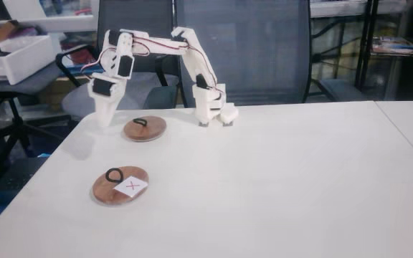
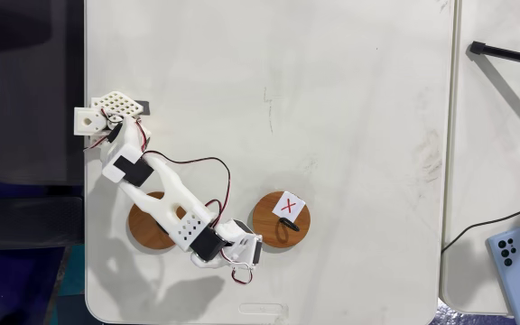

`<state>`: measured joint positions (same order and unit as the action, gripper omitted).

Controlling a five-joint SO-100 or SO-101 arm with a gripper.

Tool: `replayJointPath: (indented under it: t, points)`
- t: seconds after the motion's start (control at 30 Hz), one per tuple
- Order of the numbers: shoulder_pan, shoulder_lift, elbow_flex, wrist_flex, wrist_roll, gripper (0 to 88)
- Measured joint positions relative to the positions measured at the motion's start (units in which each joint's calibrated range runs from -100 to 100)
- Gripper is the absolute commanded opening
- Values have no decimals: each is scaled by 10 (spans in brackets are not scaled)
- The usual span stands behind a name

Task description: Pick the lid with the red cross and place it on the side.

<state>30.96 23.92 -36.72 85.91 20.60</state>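
Nearest in a fixed view, the lid with the red cross [image 1: 120,185] lies flat on the table [image 1: 278,186], its black loop at ten o'clock of the white label. The approach is judged unfinished. The gripper [image 1: 105,118], beyond at twelve o'clock, must be lowered onto the loop; its opening cannot be told.

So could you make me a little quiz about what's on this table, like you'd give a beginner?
1. True or false: the gripper is holding the lid with the red cross.
2. How many wooden lids lie on the white table? A) one B) two C) three
3. In the top-down fixed view, what lies at the lower right, off the white table?

Key: 1 false, it hangs beside the lid with the red cross. 2 B. 3 a blue phone with a cable nearby.
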Motion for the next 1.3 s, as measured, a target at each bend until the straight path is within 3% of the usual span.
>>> replayJointPath:
  t: [0.43,0.77,1.3]
  points:
    - [-22,0,-14,103,83,44]
    - [-132,0,-14,106,110,45]
    - [-138,36,-16,132,139,75]
